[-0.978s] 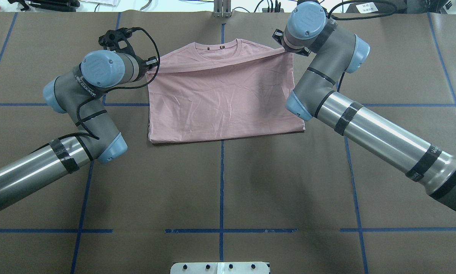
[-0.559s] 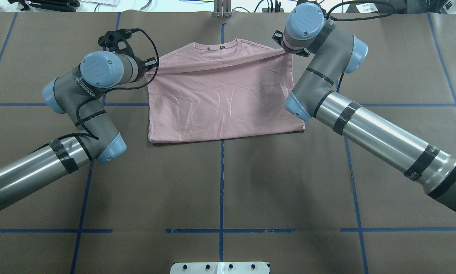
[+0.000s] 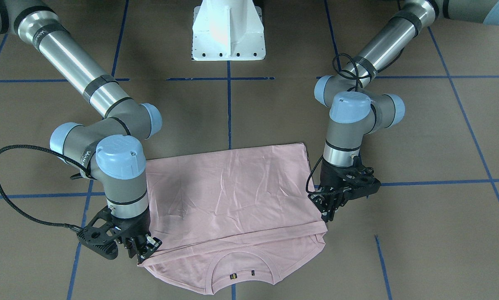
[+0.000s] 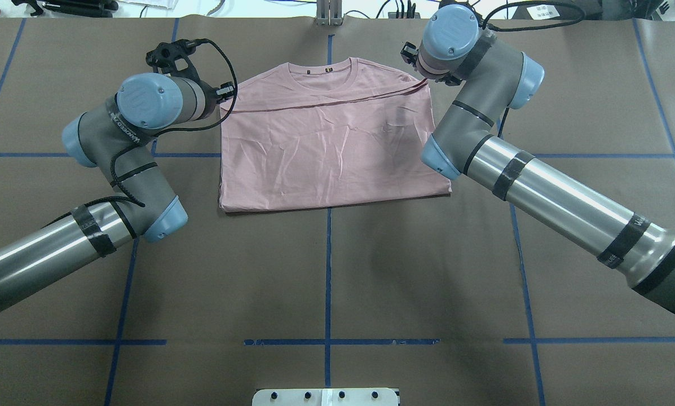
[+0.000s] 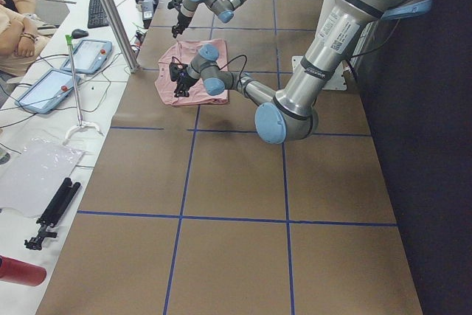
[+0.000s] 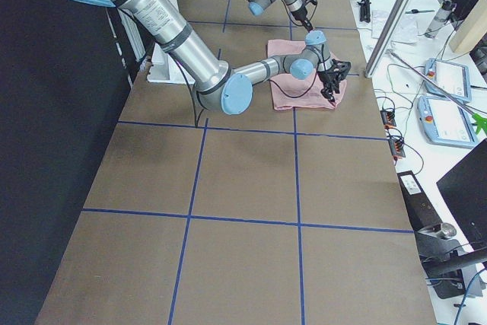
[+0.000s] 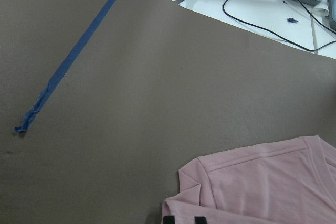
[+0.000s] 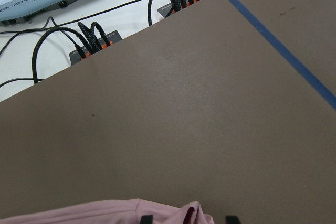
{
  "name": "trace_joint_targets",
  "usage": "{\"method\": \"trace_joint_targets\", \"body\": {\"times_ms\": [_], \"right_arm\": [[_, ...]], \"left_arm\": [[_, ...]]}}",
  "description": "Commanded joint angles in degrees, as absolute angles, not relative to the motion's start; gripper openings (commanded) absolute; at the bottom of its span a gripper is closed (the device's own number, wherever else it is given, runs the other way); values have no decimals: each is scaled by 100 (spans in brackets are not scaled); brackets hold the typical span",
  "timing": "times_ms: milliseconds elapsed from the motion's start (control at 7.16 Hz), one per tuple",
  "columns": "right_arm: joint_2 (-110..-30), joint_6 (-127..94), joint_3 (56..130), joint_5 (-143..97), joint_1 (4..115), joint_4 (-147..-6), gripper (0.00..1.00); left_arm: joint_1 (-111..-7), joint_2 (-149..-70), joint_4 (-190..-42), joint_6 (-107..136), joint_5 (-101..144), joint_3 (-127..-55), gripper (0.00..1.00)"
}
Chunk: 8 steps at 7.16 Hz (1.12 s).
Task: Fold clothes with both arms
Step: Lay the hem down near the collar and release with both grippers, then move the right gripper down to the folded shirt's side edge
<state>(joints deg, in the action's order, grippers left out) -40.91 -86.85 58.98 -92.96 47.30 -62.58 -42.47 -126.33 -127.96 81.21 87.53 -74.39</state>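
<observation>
At the left of the overhead view we see the left arm [image 4: 140, 113] bent in toward the shirt's upper left corner. Its gripper [image 3: 328, 210] hangs just over the end of the folded edge. In the left wrist view its two black fingertips [image 7: 168, 219] show at the bottom edge with a narrow gap between them and pink cloth lying flat below, so we read the fingers as slightly apart and not clamped.

In the upper centre of the overhead view lies the pink T-shirt [image 4: 331, 146], flat on the brown table [image 4: 326, 270] and astride the central blue tape line [image 4: 328, 270]. It is folded once. The upper layer's edge runs slantwise across just below the collar [image 4: 327, 72], which points to the top of the frame.

At the right the right arm [image 4: 540, 192] reaches to the shirt's upper right corner. Its gripper [image 3: 144, 250] sits at that end of the fold. In the right wrist view its fingertips [image 8: 146, 219] stand well apart, with a small hump of pink cloth between them.
</observation>
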Motion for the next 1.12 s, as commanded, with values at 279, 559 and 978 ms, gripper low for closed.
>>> {"method": "trace_joint_targets", "body": {"times_ms": [279,559,978], "right_arm": [[-5768,-8833,8011,-9439,4292,-6319,62],[-6727,-9610,9090,-9571,3983,-6354,75],[-6839,-10386,9607,-9483,3367,-6891,76]], "left_arm": [[-4254,-12595,-13121,8147,8771,-7699,32],[-4245,-12524,-13131,8147,8771,-7717,33],[-4219,-12507,-13131,8156,8771,-7699,34]]}}
